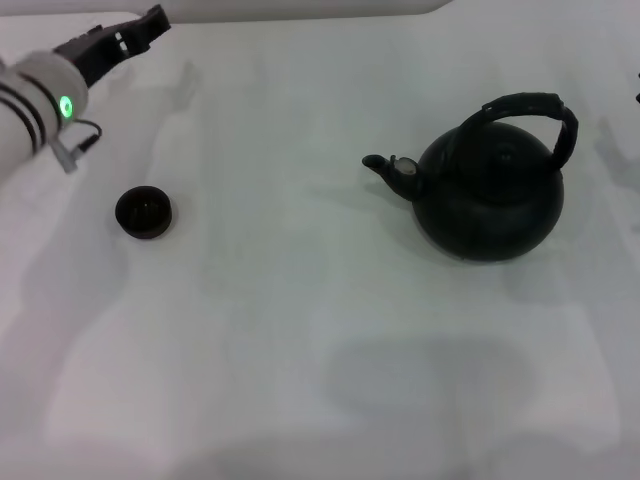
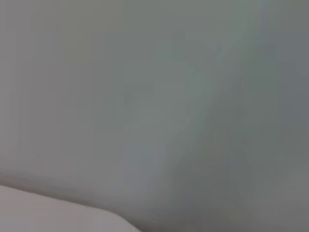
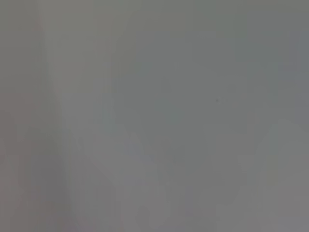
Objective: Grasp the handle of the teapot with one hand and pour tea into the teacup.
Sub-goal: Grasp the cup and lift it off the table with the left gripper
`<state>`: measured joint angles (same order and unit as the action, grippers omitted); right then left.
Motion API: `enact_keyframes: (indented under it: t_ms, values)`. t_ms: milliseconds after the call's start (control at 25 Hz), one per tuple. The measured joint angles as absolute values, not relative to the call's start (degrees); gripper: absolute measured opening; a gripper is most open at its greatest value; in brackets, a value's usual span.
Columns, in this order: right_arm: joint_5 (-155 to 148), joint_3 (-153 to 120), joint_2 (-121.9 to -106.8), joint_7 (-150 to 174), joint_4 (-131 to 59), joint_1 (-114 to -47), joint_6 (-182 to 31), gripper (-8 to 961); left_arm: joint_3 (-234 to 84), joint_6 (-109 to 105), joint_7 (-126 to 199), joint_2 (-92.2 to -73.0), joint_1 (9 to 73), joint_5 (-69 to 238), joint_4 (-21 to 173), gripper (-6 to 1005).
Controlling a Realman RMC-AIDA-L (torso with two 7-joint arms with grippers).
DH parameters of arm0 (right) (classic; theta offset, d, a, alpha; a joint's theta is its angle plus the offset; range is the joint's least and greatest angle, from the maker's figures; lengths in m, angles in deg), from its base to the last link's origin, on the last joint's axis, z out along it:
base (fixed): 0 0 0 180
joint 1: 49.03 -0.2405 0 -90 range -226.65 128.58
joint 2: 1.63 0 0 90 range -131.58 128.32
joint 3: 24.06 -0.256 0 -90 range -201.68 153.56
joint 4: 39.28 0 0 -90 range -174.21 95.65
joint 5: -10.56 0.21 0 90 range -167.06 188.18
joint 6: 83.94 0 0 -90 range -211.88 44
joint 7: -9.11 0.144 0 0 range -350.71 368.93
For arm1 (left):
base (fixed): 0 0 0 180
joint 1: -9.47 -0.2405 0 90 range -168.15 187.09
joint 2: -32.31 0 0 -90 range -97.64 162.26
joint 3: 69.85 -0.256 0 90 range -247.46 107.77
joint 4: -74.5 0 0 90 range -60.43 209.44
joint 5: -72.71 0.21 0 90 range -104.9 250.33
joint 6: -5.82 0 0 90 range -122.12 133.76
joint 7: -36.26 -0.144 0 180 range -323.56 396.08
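Observation:
The teapot (image 1: pixel 490 195) is a round matte black pot standing upright on the right side of the white table (image 1: pixel 300 300), its short spout (image 1: pixel 378 163) pointing left. Its thick black arched handle (image 1: pixel 525 104) spans the top with nothing holding it. The teacup (image 1: pixel 144 212), small, black and handleless, sits on the table at the left, far from the teapot. My left gripper (image 1: pixel 150 22) hovers at the far left corner, beyond the teacup and apart from it. The right gripper is out of the head view. Both wrist views show only a plain grey surface.
Between the teacup and the teapot lies a wide stretch of bare white tabletop. The table's far edge (image 1: pixel 300 18) runs along the top of the head view. My left forearm (image 1: pixel 40 95), with a green light, reaches in over the left edge.

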<state>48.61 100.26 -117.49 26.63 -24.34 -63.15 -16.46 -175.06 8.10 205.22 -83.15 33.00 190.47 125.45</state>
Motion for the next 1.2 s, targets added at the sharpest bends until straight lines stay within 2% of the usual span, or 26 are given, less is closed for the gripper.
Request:
enact_keyframes:
  t_ms: [240,400,720,1200]
  values:
    - [48.61,99.81,-117.46,26.40,-24.34,-63.31,-16.62,875,-157.10,-14.99,192.46,-85.21,35.58,192.77,128.58,882]
    - [48.61,99.49,-117.42,26.55,-24.34,-63.30,-17.10,875,-147.46,-30.02,190.03,-84.54,38.19,194.49,128.49,882]
    - [48.61,99.50,-117.47,26.59,-24.34,-63.36,-17.17,875,-143.01,-44.83,190.28,-83.40,40.27,199.75,130.76,883]
    - [48.61,99.52,-117.47,26.69,-24.34,-63.71,-18.53,875,-140.42,-61.91,194.51,-83.19,42.51,214.13,137.61,883]
